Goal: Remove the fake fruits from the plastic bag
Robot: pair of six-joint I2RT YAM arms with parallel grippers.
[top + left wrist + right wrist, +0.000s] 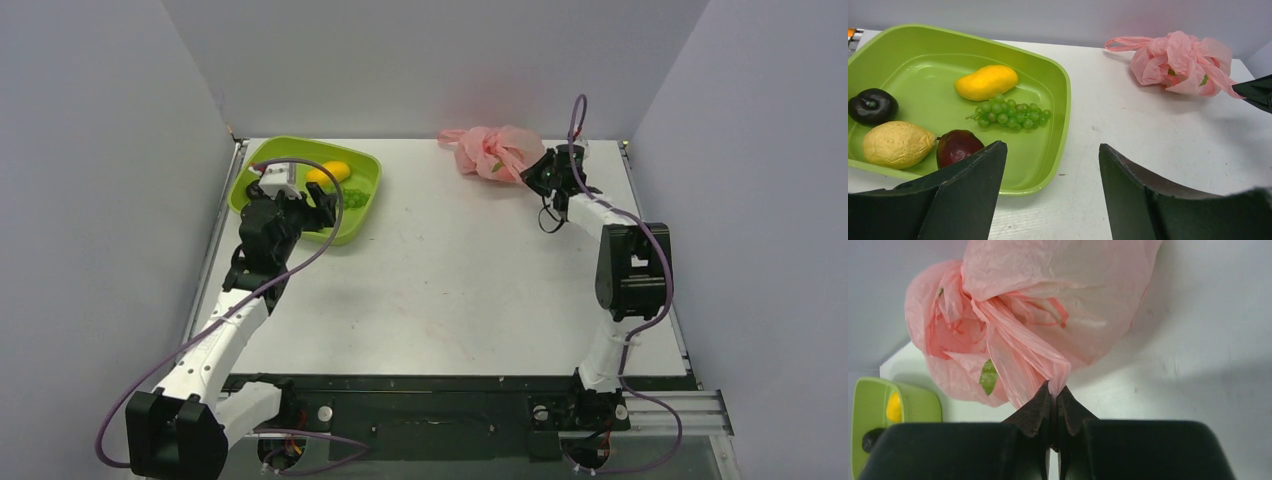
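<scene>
Now fruits (897, 144) in tray (923, 75), bag (1073, 290) perhaps occupied

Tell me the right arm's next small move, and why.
Probably lift the right tool slightly, drawing the pinched fold up to open the plastic bag: it is shut on that fold, something green shows through the film, and the left tool is open.

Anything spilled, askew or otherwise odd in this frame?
Nothing stands out. The fruits lie inside the green tray, none spilled. The pink bag is bunched up, a fold pinched in the right gripper.
</scene>
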